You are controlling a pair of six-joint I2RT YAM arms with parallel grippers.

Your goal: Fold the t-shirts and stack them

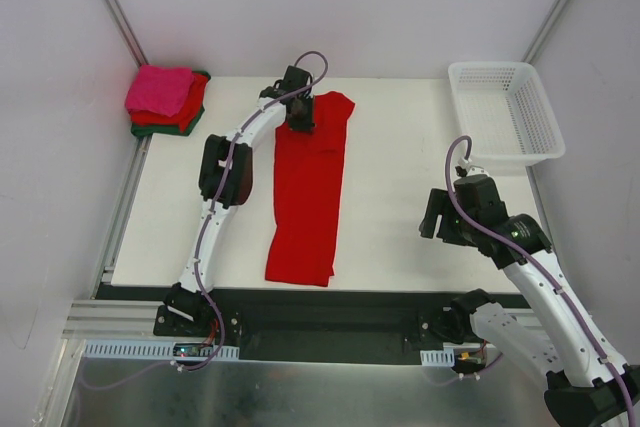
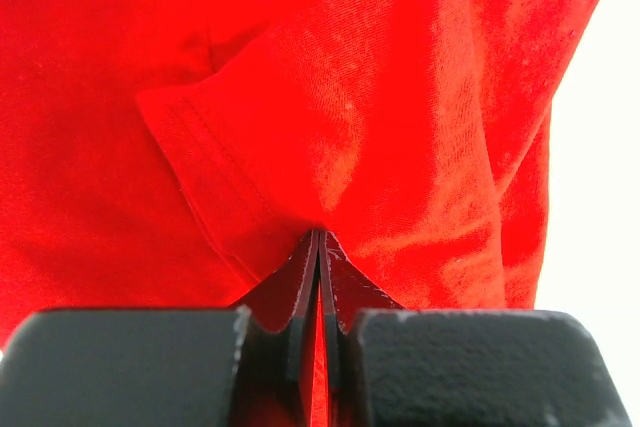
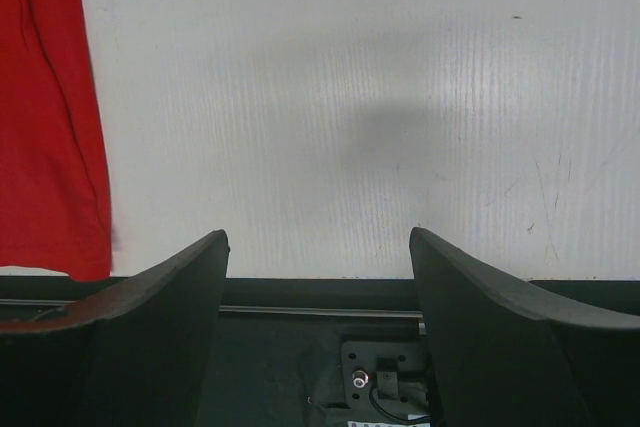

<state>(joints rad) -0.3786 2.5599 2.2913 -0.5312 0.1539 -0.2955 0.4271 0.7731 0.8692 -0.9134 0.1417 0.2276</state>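
The left gripper (image 2: 318,239) is squeezed shut on a sleeve fold of the red t-shirt (image 1: 305,197), at its far end. That shirt lies in 1 long strip down the middle of the table (image 1: 400,177) and reaches almost to the front edge. The right gripper (image 3: 318,237) is spread wide and holds nothing. It hangs over bare table by the front edge, with room all round.

In the far left corner, 3 folded shirts are stacked: 1 pink t-shirt (image 1: 160,89) on top, 1 second red shirt (image 1: 165,119) under it, and 1 dark green t-shirt (image 1: 165,132) at the bottom. 1 white basket (image 1: 505,112) sits in the far right corner.
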